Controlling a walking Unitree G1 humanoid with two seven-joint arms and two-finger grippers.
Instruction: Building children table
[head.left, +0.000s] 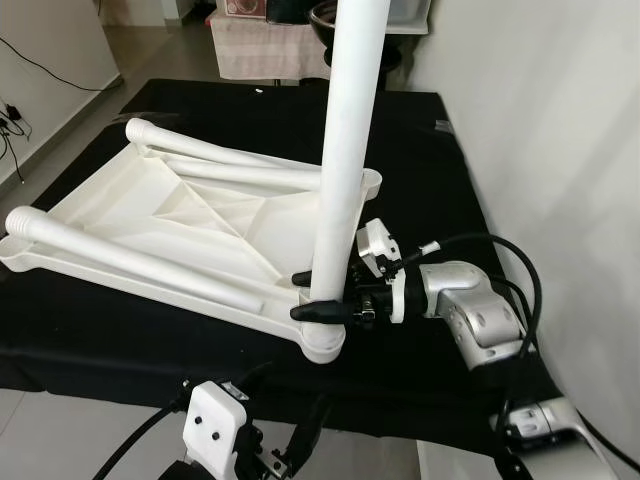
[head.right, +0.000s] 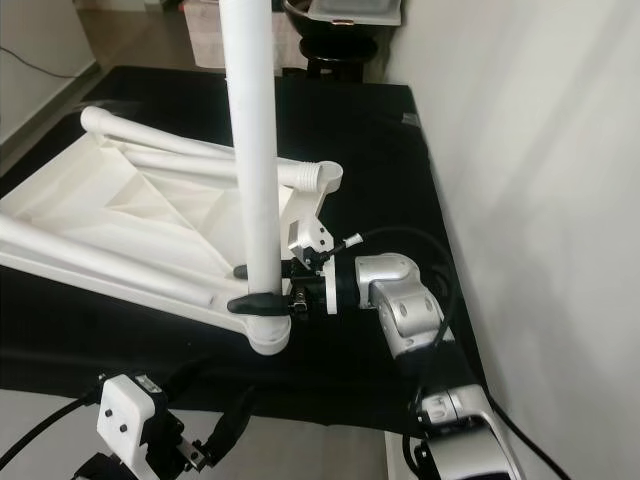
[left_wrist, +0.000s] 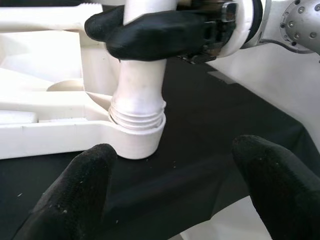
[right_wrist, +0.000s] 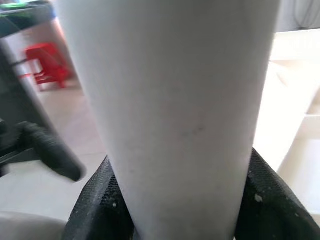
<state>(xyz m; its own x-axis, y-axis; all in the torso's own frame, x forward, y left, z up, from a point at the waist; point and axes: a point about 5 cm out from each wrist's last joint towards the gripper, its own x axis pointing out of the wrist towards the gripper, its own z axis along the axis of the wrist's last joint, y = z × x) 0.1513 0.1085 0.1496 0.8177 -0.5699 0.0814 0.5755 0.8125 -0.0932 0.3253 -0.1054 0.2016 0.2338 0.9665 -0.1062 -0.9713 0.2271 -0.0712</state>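
Gripping the upright white leg (head.left: 345, 150) low down, just above the corner socket (head.left: 322, 343), the right pincer (head.left: 322, 293) reaches in from the robot's right in the left eye view, one black finger on each side of the leg. The upturned white tabletop (head.left: 170, 215) lies on a black cloth (head.left: 440, 180), three more legs (head.left: 120, 258) lying flat across its underside. In the right eye view the leg stands in the tabletop's near right corner, and the left arm's white housing (head.right: 128, 415) sits low at the frame's edge. From the left wrist, the left pincer (left_wrist: 175, 185) is spread wide and empty, near the socket (left_wrist: 135, 142), the leg's threaded end seated inside. From the right wrist, the leg (right_wrist: 175, 100) is pinched between both fingers (right_wrist: 97, 205).
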